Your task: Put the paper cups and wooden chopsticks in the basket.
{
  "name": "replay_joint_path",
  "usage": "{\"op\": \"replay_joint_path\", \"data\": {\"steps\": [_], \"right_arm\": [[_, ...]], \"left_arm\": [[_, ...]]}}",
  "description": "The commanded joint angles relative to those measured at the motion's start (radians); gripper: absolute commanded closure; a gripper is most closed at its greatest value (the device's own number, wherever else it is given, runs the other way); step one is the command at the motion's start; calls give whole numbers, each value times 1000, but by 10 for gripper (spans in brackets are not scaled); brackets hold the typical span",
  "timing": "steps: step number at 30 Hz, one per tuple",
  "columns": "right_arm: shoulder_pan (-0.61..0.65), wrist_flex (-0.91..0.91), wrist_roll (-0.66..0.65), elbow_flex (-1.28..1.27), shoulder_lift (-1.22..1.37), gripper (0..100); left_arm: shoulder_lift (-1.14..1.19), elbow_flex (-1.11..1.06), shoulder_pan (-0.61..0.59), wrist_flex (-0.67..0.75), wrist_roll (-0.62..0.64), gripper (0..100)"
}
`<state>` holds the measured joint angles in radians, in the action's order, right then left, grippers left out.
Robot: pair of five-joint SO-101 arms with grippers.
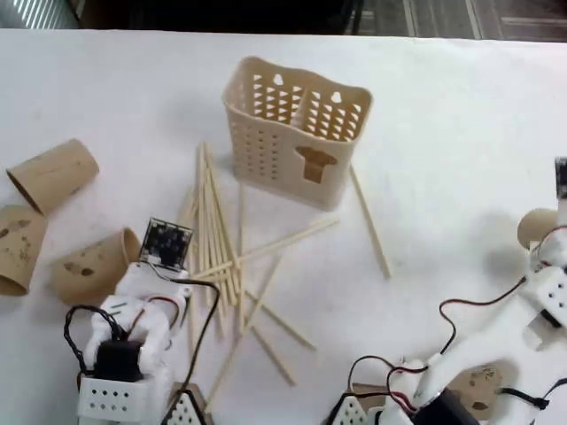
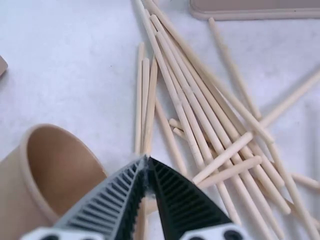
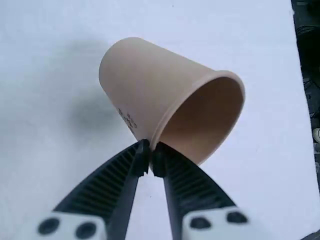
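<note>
Basket: upright on the white bench, upper centre of the high view.
Chopsticks: scattered loose on the bench, just below the basket.
Left end effector: clenched, tips meeting, low over the sticks at lower left.
Right end effector: grasping the rim of a paper cup, at the right edge of the high view.
Other cups: three on their sides at far left, the nearest just beside the left arm.

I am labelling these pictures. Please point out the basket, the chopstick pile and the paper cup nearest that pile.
basket (image 1: 266,146), high view, its perforated front wall.
chopstick pile (image 1: 215,232), high view, middle of the bundled sticks.
paper cup (image 1: 89,266), high view, its side wall.
</note>
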<state>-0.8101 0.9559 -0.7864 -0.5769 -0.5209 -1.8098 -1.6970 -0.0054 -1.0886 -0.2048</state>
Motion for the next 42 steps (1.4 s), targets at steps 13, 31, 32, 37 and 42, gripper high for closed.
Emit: {"op": "replay_joint_path", "data": {"steps": [13, 31, 32, 37, 42], "right_arm": [[533, 341, 32, 428, -375, 978], [978, 303, 26, 612, -120, 978], [986, 302, 26, 621, -96, 978], [984, 303, 25, 694, 30, 978], [978, 305, 21, 760, 137, 978]], "left_arm": [[-8, 5, 1, 17, -5, 976], [-8, 5, 1, 14, -5, 976], [-8, 5, 1, 14, -5, 976], [-8, 5, 1, 14, -5, 976], [-8, 5, 1, 14, -5, 976]]}}
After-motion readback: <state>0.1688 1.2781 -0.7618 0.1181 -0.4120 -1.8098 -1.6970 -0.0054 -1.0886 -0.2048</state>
